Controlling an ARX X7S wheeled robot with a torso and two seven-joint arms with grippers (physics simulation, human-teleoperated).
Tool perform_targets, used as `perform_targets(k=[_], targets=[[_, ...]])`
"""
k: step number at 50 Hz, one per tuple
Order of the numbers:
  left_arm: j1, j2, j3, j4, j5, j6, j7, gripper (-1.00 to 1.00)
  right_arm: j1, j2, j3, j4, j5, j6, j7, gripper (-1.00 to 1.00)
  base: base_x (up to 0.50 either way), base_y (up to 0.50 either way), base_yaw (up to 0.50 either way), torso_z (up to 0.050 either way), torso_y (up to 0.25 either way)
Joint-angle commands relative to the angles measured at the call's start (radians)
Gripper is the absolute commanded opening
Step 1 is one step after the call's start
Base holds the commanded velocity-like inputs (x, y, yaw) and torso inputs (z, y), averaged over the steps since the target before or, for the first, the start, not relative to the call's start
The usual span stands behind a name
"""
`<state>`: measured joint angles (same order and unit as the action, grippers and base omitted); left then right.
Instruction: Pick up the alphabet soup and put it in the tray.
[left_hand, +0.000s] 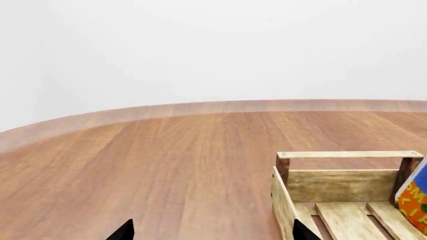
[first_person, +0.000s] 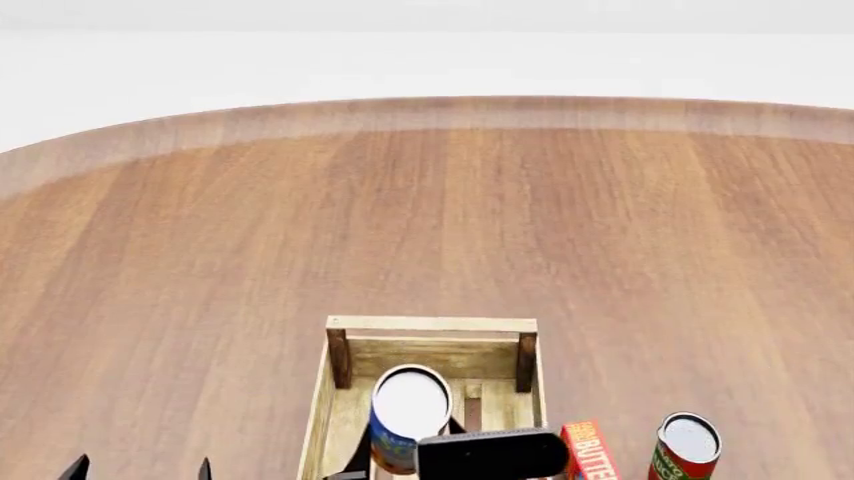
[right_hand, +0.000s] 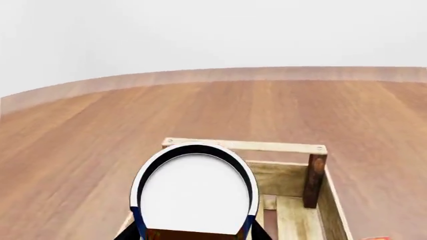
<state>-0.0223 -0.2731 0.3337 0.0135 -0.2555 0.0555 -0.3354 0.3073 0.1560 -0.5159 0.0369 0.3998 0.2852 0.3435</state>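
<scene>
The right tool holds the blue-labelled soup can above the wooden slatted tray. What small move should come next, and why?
Probably lower it a little, then open. In the head view the blue-labelled soup can with the white top sits within the walls of the light wooden slatted tray, held by the right tool, so only the descent seems left.

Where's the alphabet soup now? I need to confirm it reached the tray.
In the head view, the alphabet soup is over the tray, held by the right gripper.
</scene>
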Motion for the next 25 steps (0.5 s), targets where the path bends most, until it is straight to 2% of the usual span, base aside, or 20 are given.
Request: perform_targets(k=[1, 25], targets=[[-0.001, -0.003, 0.002, 0.001, -0.003, 0.001, -0.004, 1.0, 0.03, -0.021, -0.007, 0.122, -0.035, -0.057, -0.039, -1.0, 0.0, 0.0, 0.0, 0.0, 0.0], [-0.004, -0.008, 0.009, -0.003, -0.01, 0.004, -0.008, 1.0, 0.07, -0.038, -0.029, 0.295, -0.036, -0.111, -0.074, -1.0, 0.0, 0.0, 0.0, 0.0, 0.001]])
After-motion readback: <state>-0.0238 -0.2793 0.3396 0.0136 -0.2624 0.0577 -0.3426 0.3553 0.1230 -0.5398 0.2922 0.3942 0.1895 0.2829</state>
